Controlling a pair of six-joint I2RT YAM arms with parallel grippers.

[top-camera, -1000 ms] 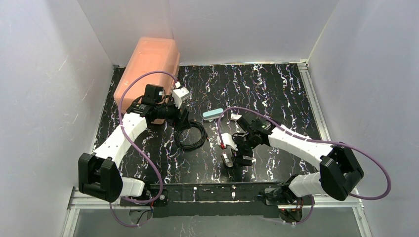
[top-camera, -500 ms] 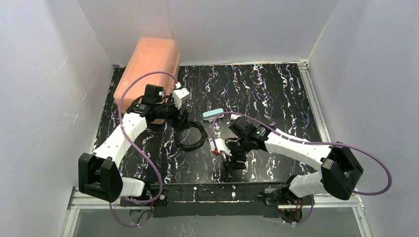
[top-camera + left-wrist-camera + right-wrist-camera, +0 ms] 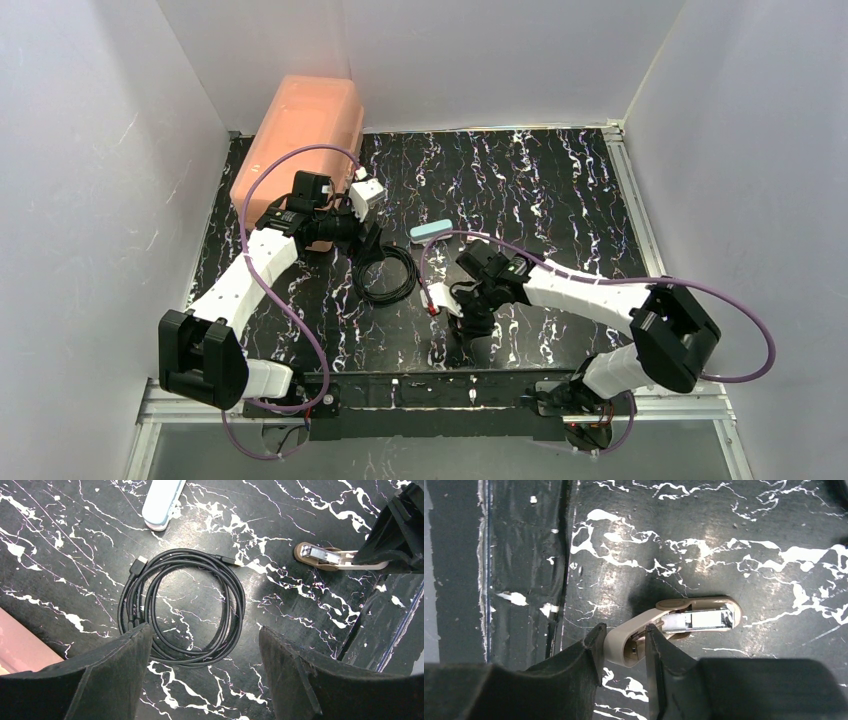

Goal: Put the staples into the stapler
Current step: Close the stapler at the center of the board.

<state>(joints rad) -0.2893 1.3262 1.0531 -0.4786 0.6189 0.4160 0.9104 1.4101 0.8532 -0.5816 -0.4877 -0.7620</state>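
Right wrist view: the right claw [image 3: 624,641] pinches the raised arm of the tan stapler [image 3: 659,622]. One black finger [image 3: 591,645] is on each side of the arm, at its rounded near end. From that grip the arm slopes away and down to the stapler's base, which lies on the black marbled table [image 3: 724,530] just beyond the fingertips and to their right. The base is open on top. A silvery strip, the staples [image 3: 706,620], sits in its channel, with a small white block just on the claw side of the strip. Whether the whole base rests on the table cannot be told.

Left wrist view: the left claw [image 3: 205,632] is spread wide and holds nothing. It hovers over a coiled black cable [image 3: 182,607] that lies flat between and just ahead of its fingers. A light blue object lies on the table well ahead of this claw and a little to its left, apart from the cable. The tan stapler shows ahead and to the right.

Seen from the top external camera, the light blue object lies beyond the right claw and is not touching it. A pink box [image 3: 300,140] stands behind the left arm.
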